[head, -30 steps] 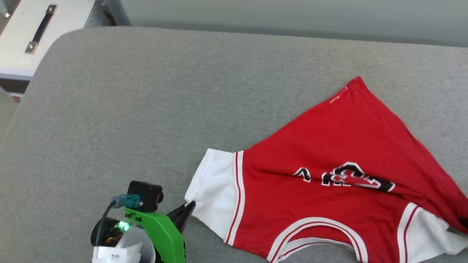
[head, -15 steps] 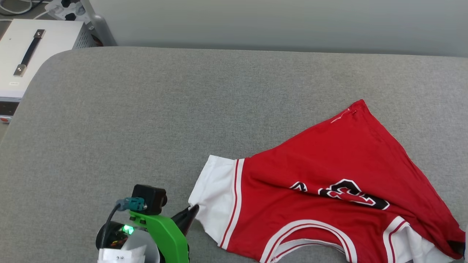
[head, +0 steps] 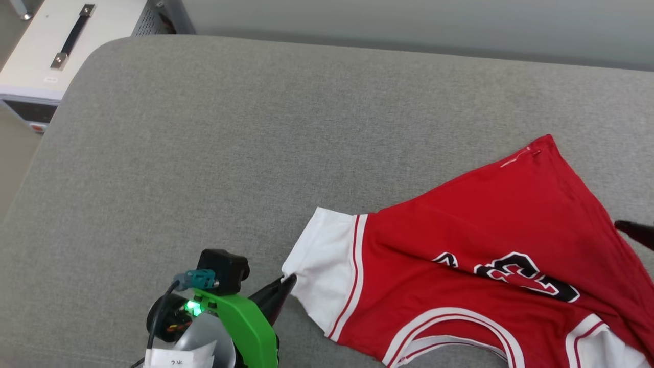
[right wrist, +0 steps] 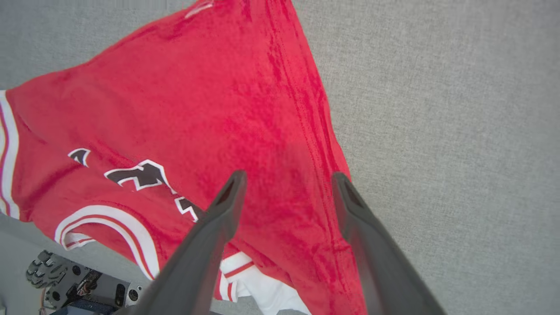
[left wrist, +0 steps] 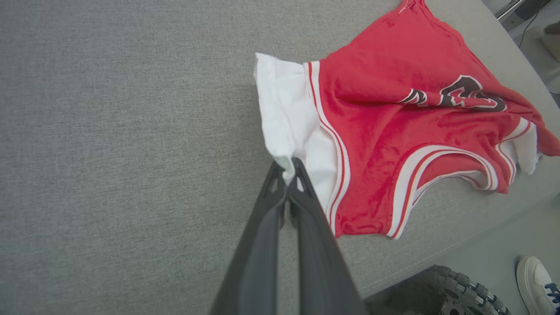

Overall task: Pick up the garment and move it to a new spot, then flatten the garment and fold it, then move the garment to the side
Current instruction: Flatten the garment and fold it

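Red garment (head: 485,240) lies rumpled on grey cushion (head: 204,153), long axis running left-right. My left gripper (left wrist: 288,168) pinches its white sleeve (left wrist: 284,109); right gripper (right wrist: 288,177), jaws wide, hovers over the opposite side seam (right wrist: 315,131).

We saw the garment (head: 485,225) run off the head view's right and bottom edges; folds hid part of its lettering (head: 511,268); a shoe (left wrist: 536,280) was cropped too.
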Motion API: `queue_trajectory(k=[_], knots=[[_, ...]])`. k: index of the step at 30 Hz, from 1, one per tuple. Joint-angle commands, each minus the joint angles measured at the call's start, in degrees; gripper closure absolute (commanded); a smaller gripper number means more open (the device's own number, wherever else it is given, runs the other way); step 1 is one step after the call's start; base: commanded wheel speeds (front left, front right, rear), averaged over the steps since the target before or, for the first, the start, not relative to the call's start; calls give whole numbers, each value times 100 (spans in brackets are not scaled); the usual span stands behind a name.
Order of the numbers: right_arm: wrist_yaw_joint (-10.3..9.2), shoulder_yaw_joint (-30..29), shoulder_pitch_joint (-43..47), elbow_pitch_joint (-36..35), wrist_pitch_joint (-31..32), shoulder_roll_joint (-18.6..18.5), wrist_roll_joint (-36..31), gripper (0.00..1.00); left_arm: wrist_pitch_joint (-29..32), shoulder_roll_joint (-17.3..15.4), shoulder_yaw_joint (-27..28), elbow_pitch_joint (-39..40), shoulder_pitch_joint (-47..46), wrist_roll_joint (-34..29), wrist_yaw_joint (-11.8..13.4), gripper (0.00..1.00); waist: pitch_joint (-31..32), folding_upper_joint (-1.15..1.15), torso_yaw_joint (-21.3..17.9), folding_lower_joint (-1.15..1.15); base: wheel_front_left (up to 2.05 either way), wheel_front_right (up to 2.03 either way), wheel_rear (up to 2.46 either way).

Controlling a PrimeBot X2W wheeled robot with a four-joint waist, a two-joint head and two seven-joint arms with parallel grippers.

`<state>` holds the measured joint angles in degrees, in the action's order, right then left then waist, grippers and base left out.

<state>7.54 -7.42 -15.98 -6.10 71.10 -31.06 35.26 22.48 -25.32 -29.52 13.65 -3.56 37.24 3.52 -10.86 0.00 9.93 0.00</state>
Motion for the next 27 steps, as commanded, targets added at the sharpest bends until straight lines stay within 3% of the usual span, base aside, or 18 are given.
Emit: queue_trajectory(k=[1, 15, 27], knots=[[-5, 62, -230, 41, 72, 31, -123, 0, -8, 20, -13, 31, -137, -69, -25, 100, -334, 0, 307, 0, 0, 0, 0], [-5, 501, -2051, 1522, 40, -238, -1015, 0, -233, 352, -231, 19, -627, -186, -209, 100, -1340, 0, 1179, 0, 0, 0, 0], [-5, 1026, -2193, 2198, -51, -512, -1192, 0, -432, 533, -334, -212, -776, -184, -301, 100, -1532, 0, 1433, 0, 0, 0, 0]])
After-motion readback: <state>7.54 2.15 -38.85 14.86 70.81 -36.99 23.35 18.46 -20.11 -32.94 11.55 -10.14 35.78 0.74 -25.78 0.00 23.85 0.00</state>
